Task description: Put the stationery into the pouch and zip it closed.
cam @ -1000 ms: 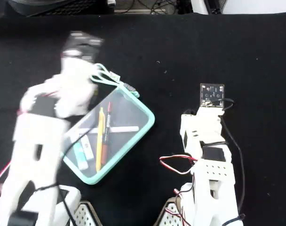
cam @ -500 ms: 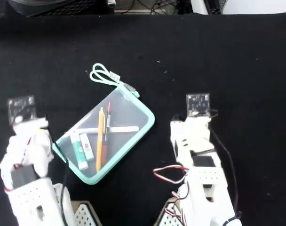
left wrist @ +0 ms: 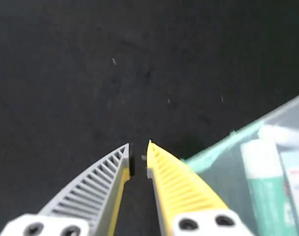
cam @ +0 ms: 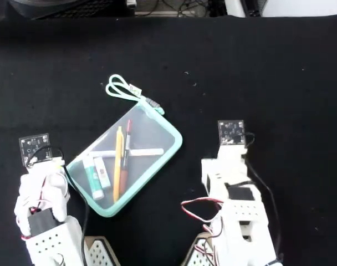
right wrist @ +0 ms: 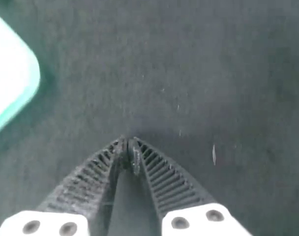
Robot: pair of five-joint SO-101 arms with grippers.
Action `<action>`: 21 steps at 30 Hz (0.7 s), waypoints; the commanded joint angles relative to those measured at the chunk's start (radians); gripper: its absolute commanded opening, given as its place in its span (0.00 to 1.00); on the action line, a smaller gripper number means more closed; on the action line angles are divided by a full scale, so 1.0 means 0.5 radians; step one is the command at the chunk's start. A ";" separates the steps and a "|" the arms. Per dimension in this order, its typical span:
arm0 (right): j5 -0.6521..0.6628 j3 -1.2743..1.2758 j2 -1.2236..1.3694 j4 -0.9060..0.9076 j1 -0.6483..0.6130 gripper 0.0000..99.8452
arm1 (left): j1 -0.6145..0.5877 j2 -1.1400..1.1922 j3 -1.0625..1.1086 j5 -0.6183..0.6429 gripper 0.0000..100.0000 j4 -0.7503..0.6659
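Stationery lies inside the pouch, which I judge zipped. Left gripper and right gripper sit closed, empty, either side of it; nothing seems left.

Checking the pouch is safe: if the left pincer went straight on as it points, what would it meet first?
Likely only the black table cover; the left pincer points past the pouch, whose mint edge lies just to one side. Depth is unclear.

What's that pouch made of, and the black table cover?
The pouch looks like clear, slightly glossy soft plastic, since the pens show through; its teal edging may be fabric or rubbery trim. The table cover looks like matte black cloth, with pale lint specks on it.
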 commanded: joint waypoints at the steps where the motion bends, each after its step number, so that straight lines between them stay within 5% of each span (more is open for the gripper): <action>1: -0.021 -0.084 -0.180 0.344 -0.009 0.03 | -0.020 -0.052 0.032 0.003 0.08 0.126; 8: -0.009 -0.008 -0.646 0.997 -0.009 0.03 | -0.020 -0.095 0.029 0.003 0.08 0.488; 21: -0.006 0.124 -1.708 1.482 -0.025 0.03 | -0.035 -0.092 0.029 0.000 0.08 0.485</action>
